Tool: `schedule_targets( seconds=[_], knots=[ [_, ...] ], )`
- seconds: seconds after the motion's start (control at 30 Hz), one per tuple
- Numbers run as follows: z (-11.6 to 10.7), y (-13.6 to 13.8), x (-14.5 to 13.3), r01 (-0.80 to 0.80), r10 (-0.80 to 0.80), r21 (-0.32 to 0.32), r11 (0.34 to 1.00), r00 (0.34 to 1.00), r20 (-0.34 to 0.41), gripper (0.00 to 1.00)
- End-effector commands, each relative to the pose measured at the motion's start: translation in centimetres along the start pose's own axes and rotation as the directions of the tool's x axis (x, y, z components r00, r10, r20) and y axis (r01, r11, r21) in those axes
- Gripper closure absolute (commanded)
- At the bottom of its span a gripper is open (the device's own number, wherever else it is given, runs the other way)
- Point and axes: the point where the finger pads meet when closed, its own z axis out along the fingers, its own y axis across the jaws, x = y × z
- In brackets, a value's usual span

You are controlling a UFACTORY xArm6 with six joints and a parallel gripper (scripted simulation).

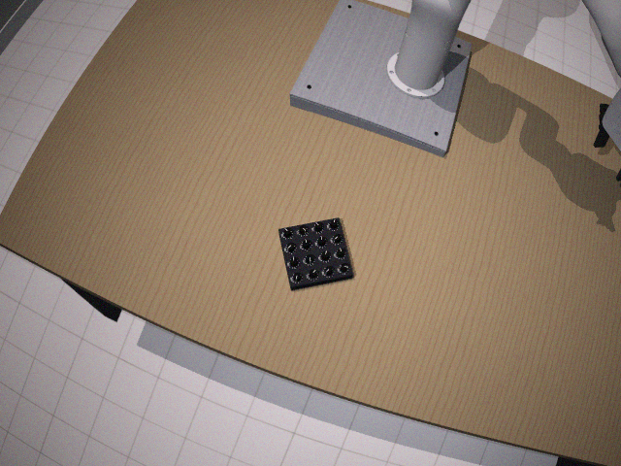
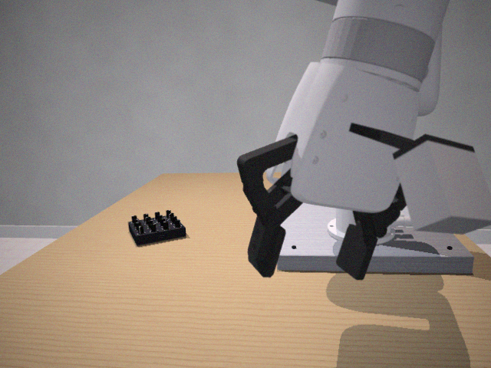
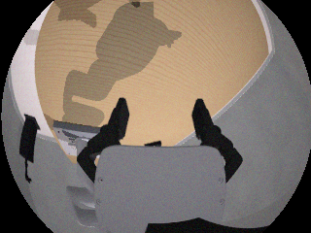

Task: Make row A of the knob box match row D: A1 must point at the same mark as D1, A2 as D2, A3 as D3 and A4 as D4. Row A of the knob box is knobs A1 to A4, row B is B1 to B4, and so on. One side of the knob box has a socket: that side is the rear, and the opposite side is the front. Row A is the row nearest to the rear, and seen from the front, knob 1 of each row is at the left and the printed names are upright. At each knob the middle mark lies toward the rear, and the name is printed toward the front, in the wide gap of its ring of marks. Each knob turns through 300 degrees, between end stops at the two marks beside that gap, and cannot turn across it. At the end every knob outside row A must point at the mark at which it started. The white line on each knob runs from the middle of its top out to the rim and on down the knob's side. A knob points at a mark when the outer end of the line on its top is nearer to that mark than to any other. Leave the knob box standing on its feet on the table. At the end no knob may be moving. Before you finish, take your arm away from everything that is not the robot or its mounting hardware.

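Even, bright light throws a crisp arm shadow on the tabletop point(image 1: 200, 150). The top view bows at its edges. The wrist view is a black-rimmed fisheye circle.

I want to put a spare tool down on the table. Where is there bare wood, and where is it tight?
Bare wood lies all round the black knob box: a wide stretch between it and the grey base plate, and more toward the curved table edge. It is tight at the plate, where the white arm and the open gripper hang low.

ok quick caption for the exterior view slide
Open black end effector hangs above the tan wooden table, apart from the small black knob box.
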Motion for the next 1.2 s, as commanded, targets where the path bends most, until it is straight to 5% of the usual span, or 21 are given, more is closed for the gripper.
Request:
schedule_targets(
  seconds=[0.0, 0.67, 1.17],
  knots=[
    [-0.1, 0.1, 0.1, -0.001, 0.001, -0.003, 1.000, 1.000, -0.003, 0.00],
    [0.0, 0.7, -0.4, -0.019, 0.019, 0.001, 1.000, 1.000, -0.001, 0.00],
    [5.3, 6.9, -11.3, -0.322, 0.315, 0.089, 0.943, 0.945, 0.085, 0.00]
  ],
)
